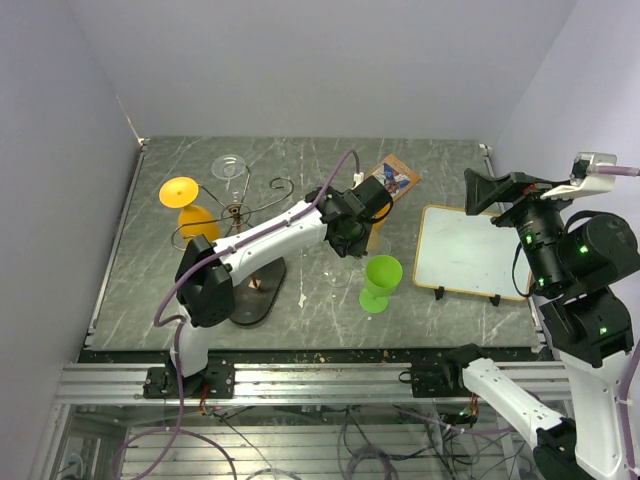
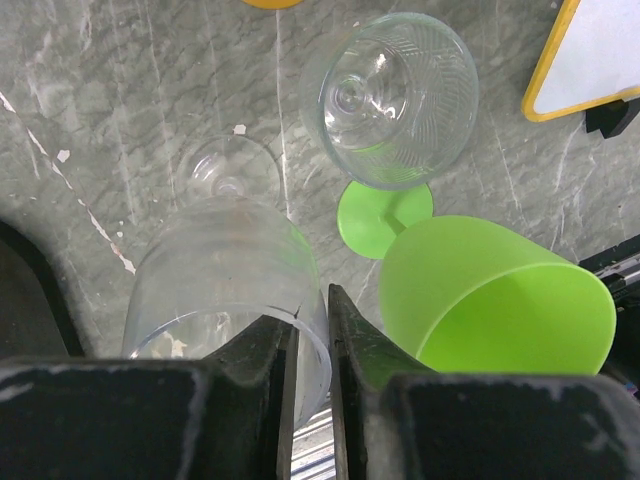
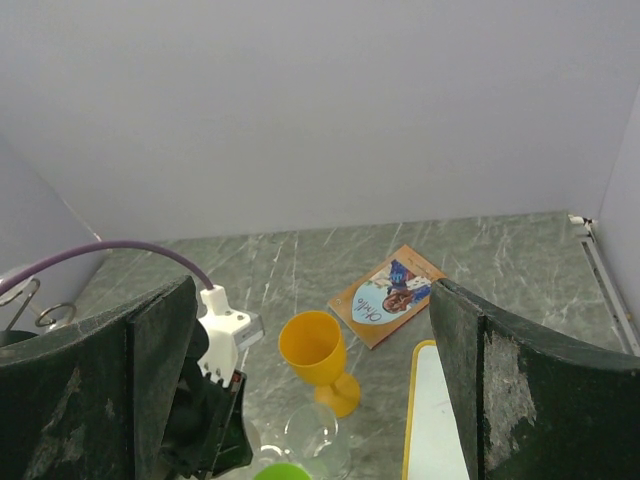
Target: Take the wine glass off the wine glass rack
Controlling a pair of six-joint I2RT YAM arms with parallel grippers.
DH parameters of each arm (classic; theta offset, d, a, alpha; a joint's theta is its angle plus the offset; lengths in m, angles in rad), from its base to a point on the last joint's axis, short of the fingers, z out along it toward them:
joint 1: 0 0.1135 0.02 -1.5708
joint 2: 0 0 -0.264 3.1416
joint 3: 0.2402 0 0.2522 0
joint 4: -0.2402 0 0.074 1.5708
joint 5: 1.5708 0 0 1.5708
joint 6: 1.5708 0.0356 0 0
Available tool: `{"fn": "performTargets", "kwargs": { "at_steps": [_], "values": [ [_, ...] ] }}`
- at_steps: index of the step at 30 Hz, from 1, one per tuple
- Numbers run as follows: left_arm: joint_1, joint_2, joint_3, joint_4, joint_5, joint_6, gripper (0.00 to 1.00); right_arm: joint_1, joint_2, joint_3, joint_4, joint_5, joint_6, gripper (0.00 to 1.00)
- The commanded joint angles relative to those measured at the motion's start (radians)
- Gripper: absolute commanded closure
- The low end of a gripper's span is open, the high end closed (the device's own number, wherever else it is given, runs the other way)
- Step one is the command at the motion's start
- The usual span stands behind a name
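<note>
Left wrist view: the rim of a clear ribbed wine glass (image 2: 225, 270) is gripped by the left fingers (image 2: 262, 372), seemingly clear of the copper-brown wire wine glass rack (image 1: 236, 213), at its 3 o'clock. The right fingers (image 3: 540, 390) are spread wide.

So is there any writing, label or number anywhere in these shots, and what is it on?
Card lying flat on the table at the back: a short word in script on its pale blue oval, too blurred to read; nothing readable on it in the top view either.
Yellow-framed whiteboard: blank, no text.
Everything else in view: no words, brands, numbers or signs show.
</note>
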Motion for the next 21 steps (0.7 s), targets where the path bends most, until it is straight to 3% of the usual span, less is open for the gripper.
{"fn": "performTargets", "kwargs": {
  "at_steps": [1,5,8,10,21],
  "values": [
    [-0.003,-0.038,0.008,0.029,-0.015,-0.005,0.74,0.006,-0.011,-0.006,0.011,0.007,0.002,0.0],
    [-0.004,-0.044,0.028,0.006,-0.015,-0.004,0.64,0.006,-0.012,-0.004,0.009,0.007,0.002,0.0],
    [-0.006,-0.065,0.029,0.004,-0.015,-0.007,0.43,0.006,-0.012,-0.002,0.007,0.007,0.002,0.0],
    [-0.007,-0.088,0.023,0.015,-0.006,-0.011,0.37,0.006,-0.013,-0.002,0.007,0.006,0.003,0.0],
    [-0.015,-0.21,0.09,0.012,0.05,-0.028,0.32,0.006,0.002,-0.01,0.011,-0.025,0.025,0.0]
  ]
}}
